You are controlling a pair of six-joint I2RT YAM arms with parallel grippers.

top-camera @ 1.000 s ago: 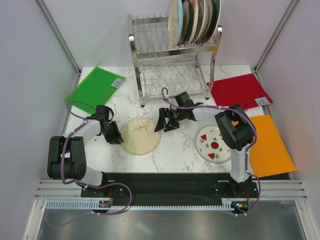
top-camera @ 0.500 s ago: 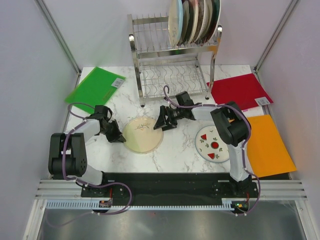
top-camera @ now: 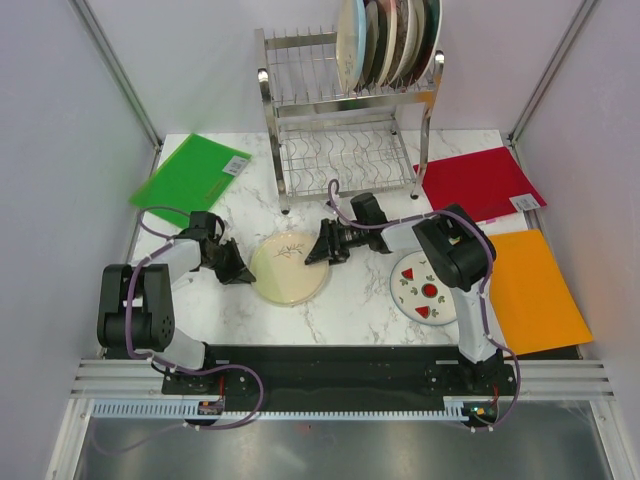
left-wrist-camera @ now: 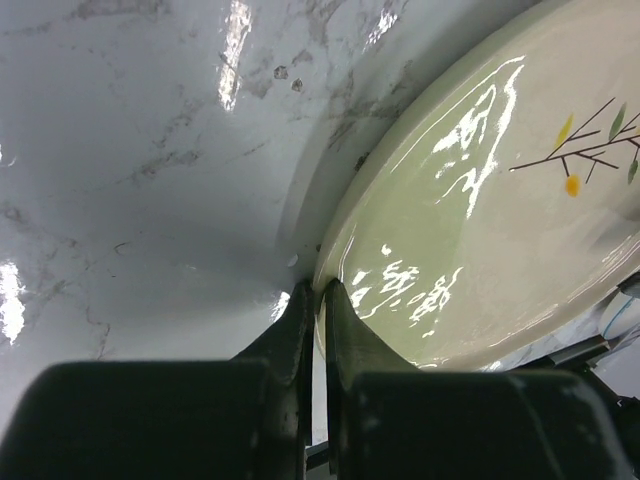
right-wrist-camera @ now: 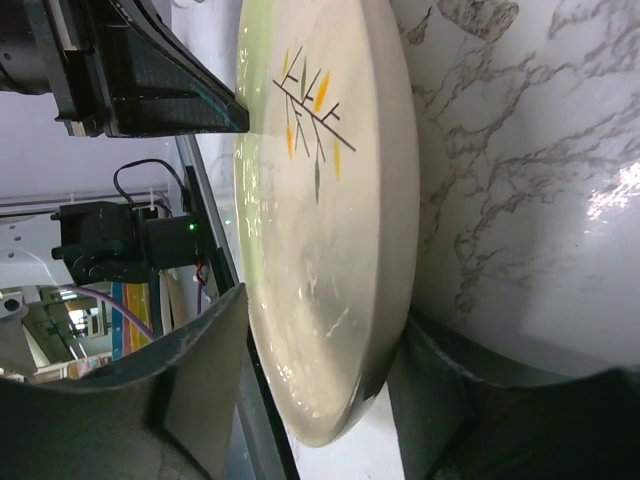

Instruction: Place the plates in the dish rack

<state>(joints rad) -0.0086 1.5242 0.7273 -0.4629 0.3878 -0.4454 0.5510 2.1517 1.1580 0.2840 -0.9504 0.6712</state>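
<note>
Lying face up on the white marble table (top-camera: 350, 310), the round cream and light-green plate with leaf sprig (top-camera: 288, 272) sits between the two arms, in front of the tall chrome wire dish rack (top-camera: 345, 160) and well apart from it. Being round, the plate has no long axis. In the top view its sprig lies on the far half of the face, next to the right gripper (top-camera: 314, 254). This gripper is spread wide and straddles the plate's far-right rim: in the right wrist view one finger (right-wrist-camera: 200, 380) lies over the plate's face and the other lies outside the rim, against the marble. No clamping contact can be confirmed. The left gripper (top-camera: 236, 274) meets the opposite, near-left rim. Its fingers (left-wrist-camera: 298, 330) are drawn together to a thin slit, with the tips holding the rim edge between them. Whether either edge of the plate is raised off the table cannot be told. The round white plate with watermelon slices (top-camera: 428, 287) lies flat to the right. Several round plates (top-camera: 388, 40) stand on edge in the right part of the rack's upper tier.
</note>
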